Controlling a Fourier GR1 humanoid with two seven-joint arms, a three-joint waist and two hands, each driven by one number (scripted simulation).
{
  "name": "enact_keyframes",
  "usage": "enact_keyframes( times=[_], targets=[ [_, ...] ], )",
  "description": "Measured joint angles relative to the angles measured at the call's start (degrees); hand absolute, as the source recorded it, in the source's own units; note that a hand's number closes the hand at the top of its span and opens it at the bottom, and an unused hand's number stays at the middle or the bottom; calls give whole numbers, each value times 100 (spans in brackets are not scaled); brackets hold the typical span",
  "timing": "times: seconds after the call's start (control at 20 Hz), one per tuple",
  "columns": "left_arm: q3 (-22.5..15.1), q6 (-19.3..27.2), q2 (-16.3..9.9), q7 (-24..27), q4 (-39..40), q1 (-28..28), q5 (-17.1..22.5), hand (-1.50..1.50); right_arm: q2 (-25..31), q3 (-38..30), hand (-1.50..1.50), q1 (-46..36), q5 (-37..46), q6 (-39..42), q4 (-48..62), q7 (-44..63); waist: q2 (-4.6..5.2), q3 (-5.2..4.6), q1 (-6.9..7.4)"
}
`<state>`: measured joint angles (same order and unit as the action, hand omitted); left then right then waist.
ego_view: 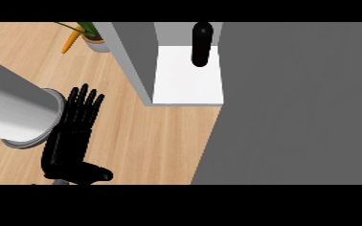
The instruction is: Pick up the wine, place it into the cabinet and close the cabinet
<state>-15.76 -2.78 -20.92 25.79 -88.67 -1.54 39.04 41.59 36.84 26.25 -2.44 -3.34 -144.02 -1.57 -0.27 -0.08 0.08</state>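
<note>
So the wine [201, 44] is already standing inside the cabinet [187, 79] on its white shelf. Door is looking open (big grey panel [290, 105] at right), so closing is what's remaining. Left hand [74, 129] is resting flat, fingers spread, holding nothing. Right hand isn't showing.

A light wooden counter [163, 139] carried a white cabinet [134, 62], a potted plant [90, 36] at its far edge, and a grey cylinder [28, 117] at left.
</note>
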Motion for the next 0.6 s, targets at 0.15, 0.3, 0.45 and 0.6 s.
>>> enact_keyframes(
  times=[0.15, 0.3, 0.45, 0.6],
  targets=[
    [305, -222, -240, -42, -41, -87, 202, -150, -53, 121, 150, -103, 13, -27, 6, 142, 2, -2, -5],
    [539, -499, -438, -21, 15, -238, 353, -150, -91, 247, 150, -199, 39, -81, 11, 259, 0, -6, -7],
    [754, -709, -651, -69, -51, -331, 496, -150, -111, 313, 150, -381, 56, -78, 6, 431, 1, -10, 22],
    [890, -843, -767, -129, -42, -323, 567, -150, -131, 380, 150, -576, 76, -20, 19, 574, 9, -12, 34]
  ],
)
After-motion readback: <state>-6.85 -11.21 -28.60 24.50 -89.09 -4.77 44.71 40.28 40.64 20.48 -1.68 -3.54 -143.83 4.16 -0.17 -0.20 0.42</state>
